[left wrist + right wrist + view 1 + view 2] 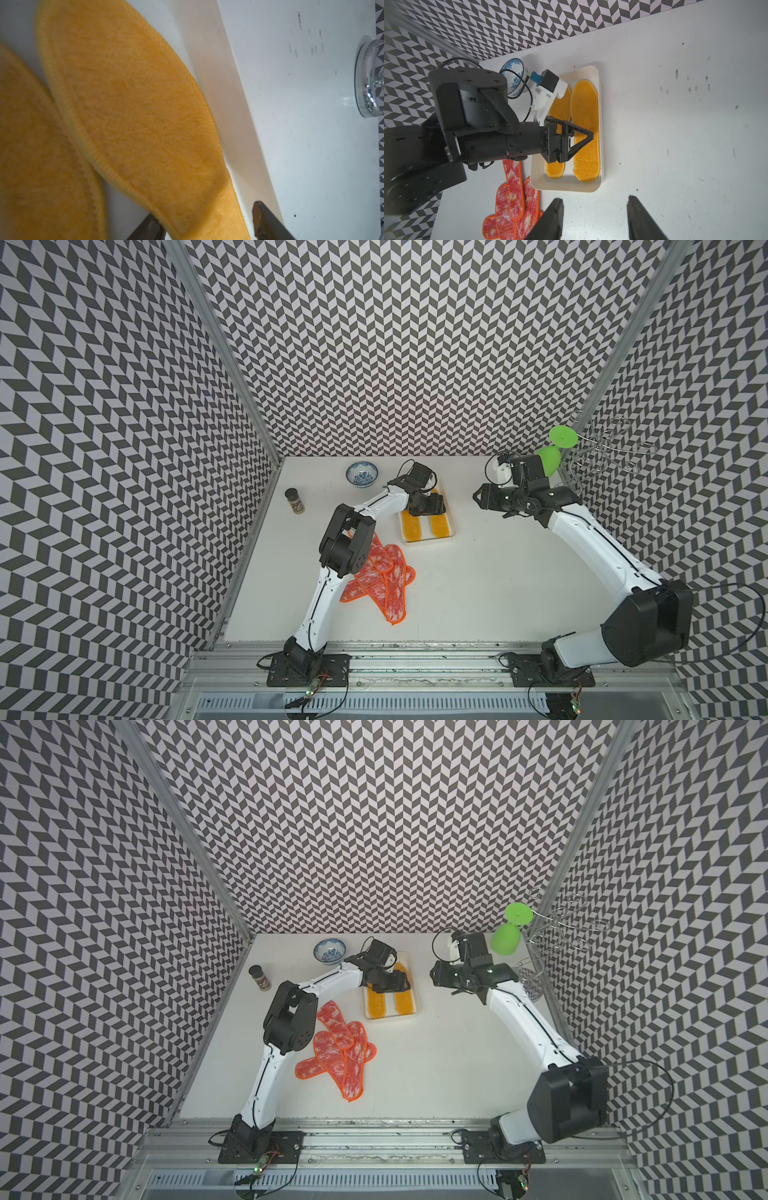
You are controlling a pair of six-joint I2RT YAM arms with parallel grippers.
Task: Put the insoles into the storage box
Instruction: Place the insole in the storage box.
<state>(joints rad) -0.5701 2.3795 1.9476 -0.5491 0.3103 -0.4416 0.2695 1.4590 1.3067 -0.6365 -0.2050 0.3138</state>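
Note:
The storage box (428, 542) (390, 1017) (566, 187) is a white tray at the back middle of the table. Two yellow-orange insoles (440, 524) (377, 1004) (585, 104) lie side by side in it. My left gripper (428, 506) (388, 984) (205, 226) hovers low over them, jaws open, with one yellow insole (133, 116) lying between and beneath its fingertips. Several red-pink insoles (386, 576) (345, 1048) (512, 201) with orange edging lie piled on the table in front of the box. My right gripper (478, 495) (434, 973) (593, 216) stands open and empty to the right of the box.
A blue-and-white bowl (362, 474) and a spice jar (294, 501) stand at the back left. A green goblet (555, 452) hangs on a wire rack (602, 448) at the back right, whose glass base (369, 76) rests on the table.

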